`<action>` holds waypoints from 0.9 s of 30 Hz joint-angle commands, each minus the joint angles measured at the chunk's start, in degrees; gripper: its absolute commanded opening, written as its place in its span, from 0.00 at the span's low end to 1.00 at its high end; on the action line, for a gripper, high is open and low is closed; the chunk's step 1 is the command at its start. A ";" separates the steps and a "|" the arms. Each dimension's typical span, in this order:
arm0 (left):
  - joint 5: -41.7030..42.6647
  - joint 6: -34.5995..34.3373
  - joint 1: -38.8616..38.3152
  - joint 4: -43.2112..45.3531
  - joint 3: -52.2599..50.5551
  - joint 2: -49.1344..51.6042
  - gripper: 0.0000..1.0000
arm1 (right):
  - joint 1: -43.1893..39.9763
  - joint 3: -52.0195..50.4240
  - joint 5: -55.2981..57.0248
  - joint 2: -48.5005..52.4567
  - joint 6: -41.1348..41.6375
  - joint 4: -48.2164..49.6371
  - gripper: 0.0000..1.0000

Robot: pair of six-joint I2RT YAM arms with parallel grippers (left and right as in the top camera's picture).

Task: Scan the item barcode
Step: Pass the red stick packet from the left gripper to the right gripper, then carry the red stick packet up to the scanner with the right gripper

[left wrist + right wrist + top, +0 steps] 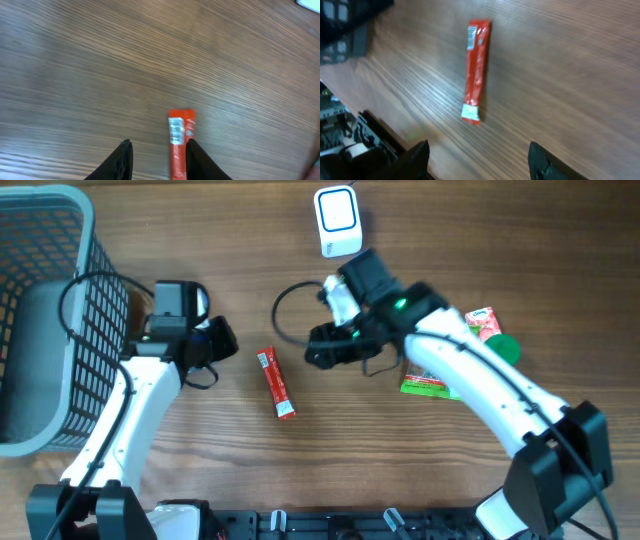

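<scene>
The red sachet lies flat on the table at centre of the overhead view, long axis running upper left to lower right, white barcode patch near its upper end, print unreadable, with left gripper and right gripper both parted and empty.

The left hand hovers over the wood-grain tabletop, its two black fingers apart with nothing between the pads. A red stick packet lies flat below, its white barcode label facing up, just beside the right finger.
</scene>
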 commanded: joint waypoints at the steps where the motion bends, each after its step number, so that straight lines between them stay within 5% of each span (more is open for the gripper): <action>1: -0.83 4.85 2.34 0.46 0.83 2.75 0.35 | 6.86 -6.69 6.71 0.55 6.45 8.35 0.50; 2: -0.96 4.83 2.34 0.87 0.83 3.52 0.39 | 8.46 -8.41 7.85 0.70 7.02 11.34 0.43; 9: -0.94 4.81 2.34 2.19 0.83 8.79 0.45 | 20.06 -17.16 18.88 6.32 15.37 30.73 0.37; 15: -0.94 4.81 2.34 2.19 0.83 9.35 0.45 | 20.94 -17.16 24.68 8.55 18.36 31.08 0.29; 23: -0.94 4.59 2.34 2.16 0.83 9.35 0.48 | 20.96 -17.16 28.65 11.67 20.83 32.04 0.34; 27: -0.94 4.59 2.34 2.27 0.83 9.35 0.50 | 20.96 -17.16 26.25 13.68 19.58 33.57 0.24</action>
